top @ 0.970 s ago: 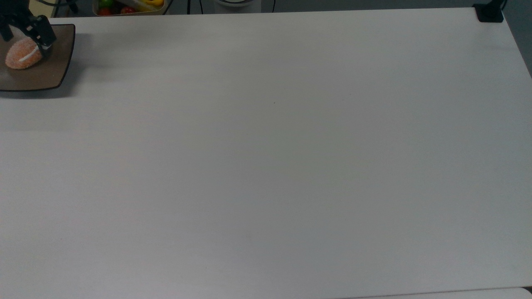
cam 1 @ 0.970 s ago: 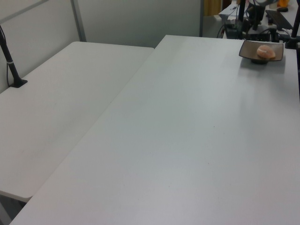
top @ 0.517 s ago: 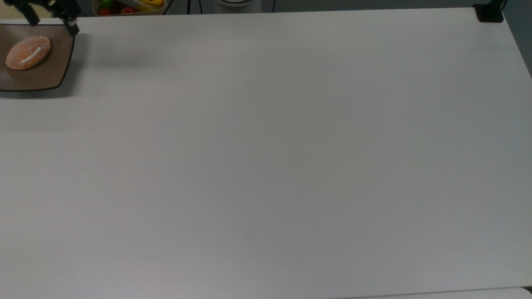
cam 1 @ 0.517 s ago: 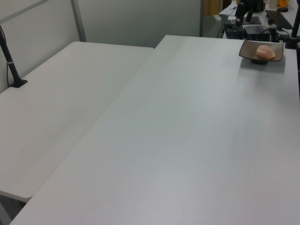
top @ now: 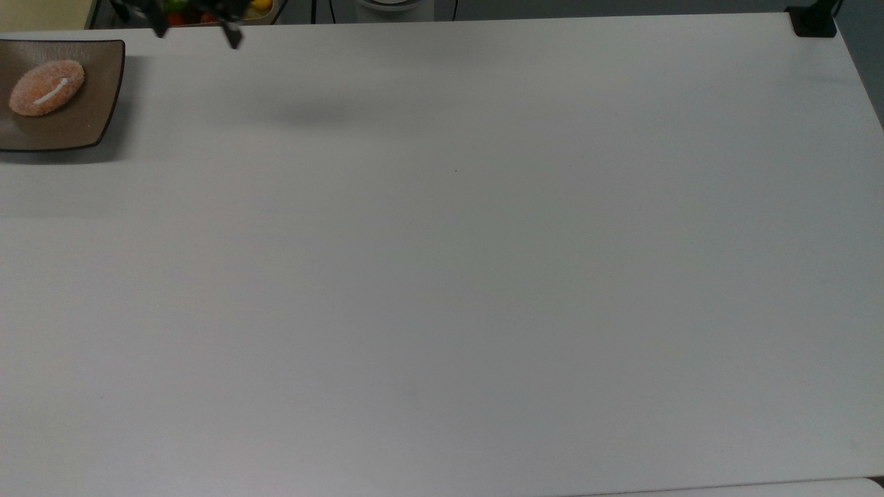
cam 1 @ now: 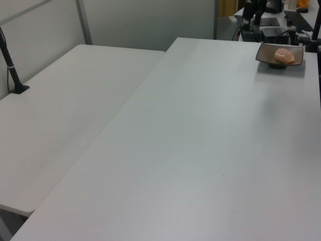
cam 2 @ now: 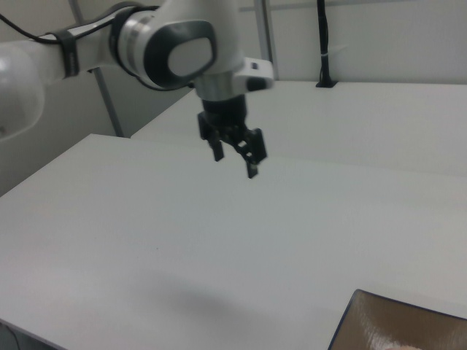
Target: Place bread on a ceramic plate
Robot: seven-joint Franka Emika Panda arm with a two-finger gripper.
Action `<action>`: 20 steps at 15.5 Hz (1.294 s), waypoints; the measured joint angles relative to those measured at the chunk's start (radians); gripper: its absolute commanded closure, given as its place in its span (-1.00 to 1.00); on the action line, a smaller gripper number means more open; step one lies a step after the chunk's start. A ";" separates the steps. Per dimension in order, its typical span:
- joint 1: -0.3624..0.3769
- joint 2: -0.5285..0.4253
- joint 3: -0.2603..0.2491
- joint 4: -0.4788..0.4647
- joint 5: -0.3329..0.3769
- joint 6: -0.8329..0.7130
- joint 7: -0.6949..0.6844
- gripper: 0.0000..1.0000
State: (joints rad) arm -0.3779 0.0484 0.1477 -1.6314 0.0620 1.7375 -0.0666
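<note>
Top view: the white table takes up most of the frame, w/ the ceramic plate at the top view's far left edge and the bread lying on it, speckled side up, white streak showing. The robot arm hangs above the table in the right view, its gripper raised well clear of the surface, fingers spread apart and holding nothing. In the top view the gripper sits near the table's far edge, well apart from the plate, to the plate's right.

Judgement: placing looks done; the step in hand is the retreat. To do it well, the arm should travel high and away from the plate, w/ fingers left spread so nothing snags the bun or clips the raised rim. No dip toward the table is needed, as nothing else on it calls for a grasp. The bun sits inside the rim, toward the plate's middle, so it looks unlikely to roll off.

Count, largest first: 1 main table, plus 1 second table abutting it on the left view's left; 1 arm; 1 plate; 1 gripper w/ 2 fingers; 1 bread. A box of coloured items beyond the table's far edge can't be counted
</note>
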 measured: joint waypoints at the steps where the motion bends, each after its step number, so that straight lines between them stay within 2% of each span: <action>1: 0.040 -0.001 0.000 0.000 -0.027 -0.004 0.024 -1.00; 3: 0.106 -0.001 0.000 -0.001 -0.062 -0.029 0.054 -1.00; 7: 0.167 -0.001 -0.001 -0.003 -0.073 -0.042 0.057 -1.00; 16: 0.211 -0.002 -0.005 -0.002 -0.080 -0.043 0.076 -1.00; 18: 0.255 -0.002 -0.039 -0.002 -0.080 -0.043 0.091 -1.00; 19: 0.305 -0.002 -0.085 -0.002 -0.080 -0.043 0.094 -1.00; 20: 0.329 -0.002 -0.107 -0.002 -0.080 -0.043 0.094 -1.00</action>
State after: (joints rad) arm -0.0493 0.0465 0.0403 -1.6332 -0.0177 1.6948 0.0279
